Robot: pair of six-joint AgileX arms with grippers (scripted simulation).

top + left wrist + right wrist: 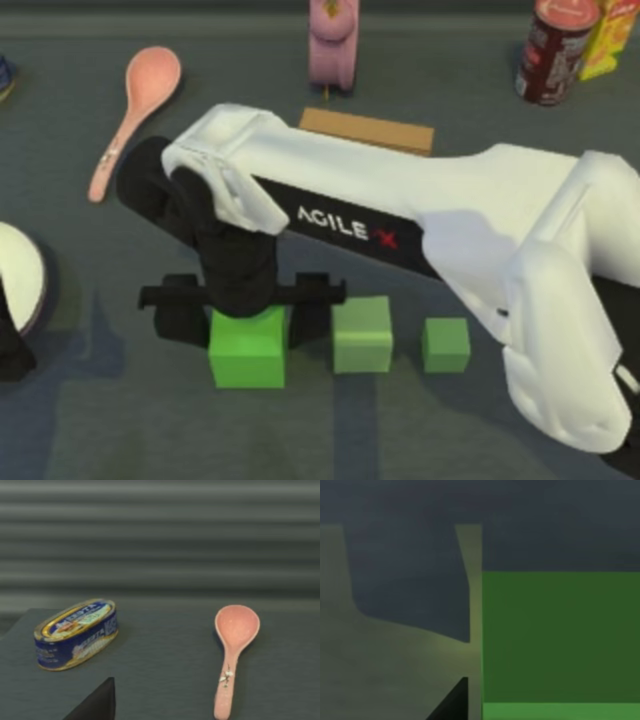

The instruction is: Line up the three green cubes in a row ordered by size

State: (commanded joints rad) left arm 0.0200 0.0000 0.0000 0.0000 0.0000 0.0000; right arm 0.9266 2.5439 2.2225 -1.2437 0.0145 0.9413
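R gripper point(243, 300) over large green cube point(247, 348)

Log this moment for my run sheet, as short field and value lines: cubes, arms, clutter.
large cube: bright green, left end of the row
medium cube: paler green, middle of the row
small cube, right end, apart from the medium one
row state: three cubes in line, large to small from left to right
right pincer: right above the large cube, fingers spread wide
left arm: parked at the table's left edge
clutter: pink spoon, tan wooden block, blue oval tin
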